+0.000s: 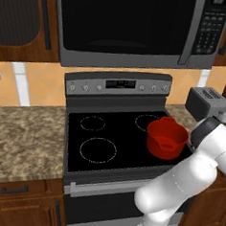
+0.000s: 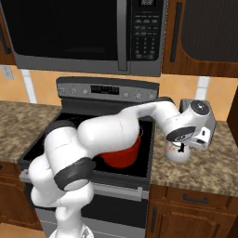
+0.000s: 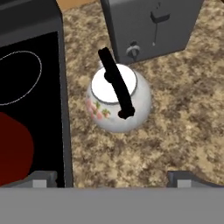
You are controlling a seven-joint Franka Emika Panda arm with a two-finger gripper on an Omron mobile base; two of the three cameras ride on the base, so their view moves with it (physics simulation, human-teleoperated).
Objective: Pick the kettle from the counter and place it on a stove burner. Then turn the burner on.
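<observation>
**A:** Hand view status? Where's the target?

**B:** Small round white kettle [image 3: 118, 98] with reddish floral marks, black arched handle and black lid knob sits upright on the mottled brown-and-tan granite counter [image 3: 175, 131], just in front of a grey toaster [image 3: 151, 26], near the cooktop edge. Gripper [image 3: 113, 177] hangs above it, apart from it. Both finger tips [image 3: 41, 178] spread wide, wider than the kettle, nothing between them.

**A:** Stove?

**B:** Black glass cooktop [image 1: 123, 135] with white-outlined rings. Large front-left stove burner [image 1: 98, 150] is bare. Red pot [image 1: 167, 137] sits on the right side, over the front right.

**A:** Room?

**B:** Steel microwave [image 1: 136, 28] over the range, control panel [image 1: 118, 84] with knobs behind the glass, dark wood cabinets [image 1: 26, 17] above and below, orange backsplash [image 1: 40, 83]. In the right base view the arm reaches right over the counter, hand above the kettle [image 2: 176, 151].
</observation>
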